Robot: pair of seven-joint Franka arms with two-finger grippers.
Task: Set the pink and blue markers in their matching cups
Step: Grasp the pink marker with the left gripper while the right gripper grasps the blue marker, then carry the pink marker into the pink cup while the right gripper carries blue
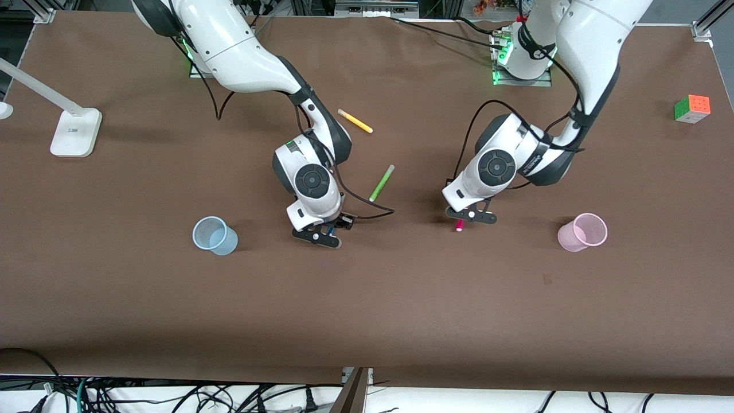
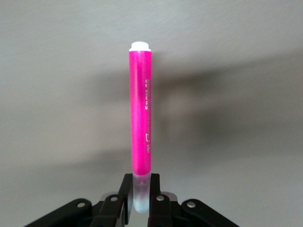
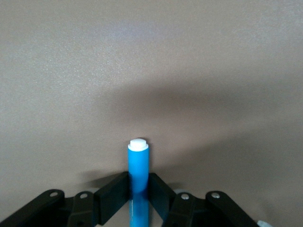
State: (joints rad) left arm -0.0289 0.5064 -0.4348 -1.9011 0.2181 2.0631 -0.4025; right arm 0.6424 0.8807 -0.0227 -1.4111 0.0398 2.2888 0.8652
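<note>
Brown worktop, its bare front strip lying nearest the front camera; everything of the task sits on its middle band. My two arms reach down over that band.

Blue cup stands upright toward the right arm's end of the worktop; pink cup stands upright toward the left arm's end. Both are well apart from my claws.

My right claw hangs over the worktop beside the blue cup, fingers closing on the blue marker, which the right wrist view shows between them partway along its barrel, white end pointing away from the claw. My left claw hangs over the worktop between the centre and the pink cup, fingers closed on the paler cap of the pink marker, most of the barrel sticking out about level.

Lime-green pen and yellow pen lie on the worktop farther from the front camera; they are not wanted.

Step in hand, as I judge it: carry each marker to its cup. To do it well, I get both grips firm, travel level and high enough to clear the rims, centre each tip over the mouth, lower it inside, then let go. The pink marker, held only by its cap, may swing.
</note>
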